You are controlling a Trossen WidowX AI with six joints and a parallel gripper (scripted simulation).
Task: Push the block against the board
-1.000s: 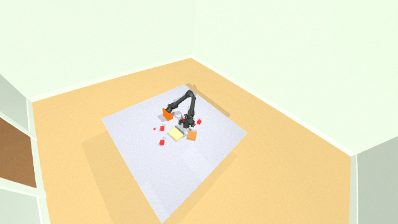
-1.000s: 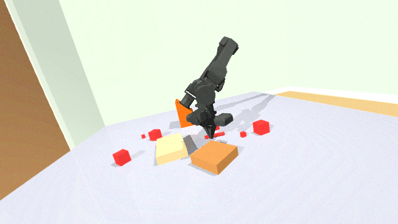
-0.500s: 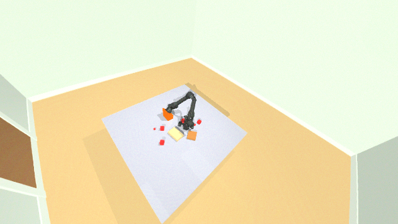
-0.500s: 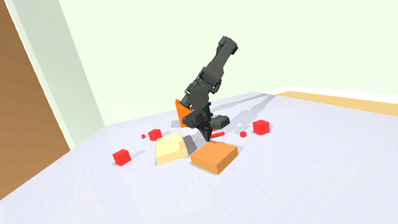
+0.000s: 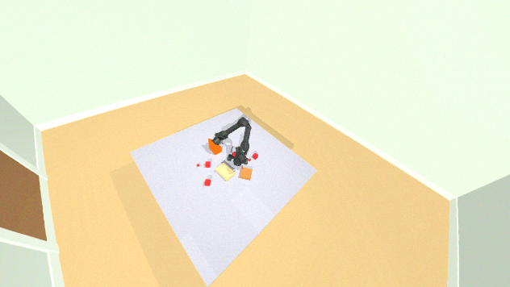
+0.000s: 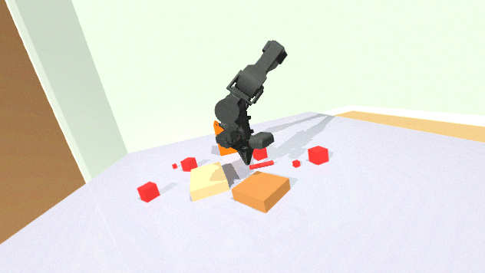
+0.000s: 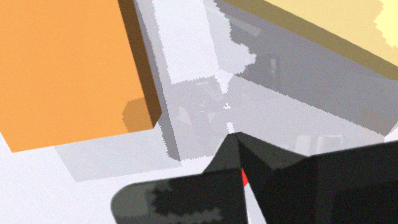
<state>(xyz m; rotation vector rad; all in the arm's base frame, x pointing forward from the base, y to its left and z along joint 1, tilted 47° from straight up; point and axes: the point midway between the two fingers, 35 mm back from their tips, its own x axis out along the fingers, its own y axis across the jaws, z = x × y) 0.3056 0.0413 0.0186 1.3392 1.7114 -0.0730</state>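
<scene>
Pale table [image 6: 345, 215], arm bent steeply down, end effector [image 6: 246, 159] closed, empty

Three cameras look at the grey mat [image 5: 242, 226]

One looks down from high and far away; one sits low, near the mat's edge, facing the arm [image 6: 245, 107]; one rides the arm, close above the mat. All see the orange block [image 6: 261, 190]

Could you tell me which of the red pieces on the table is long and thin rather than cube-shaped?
The red rod, lying flat just behind the orange block, by the shut claw. All other red pieces are cubes.
</scene>
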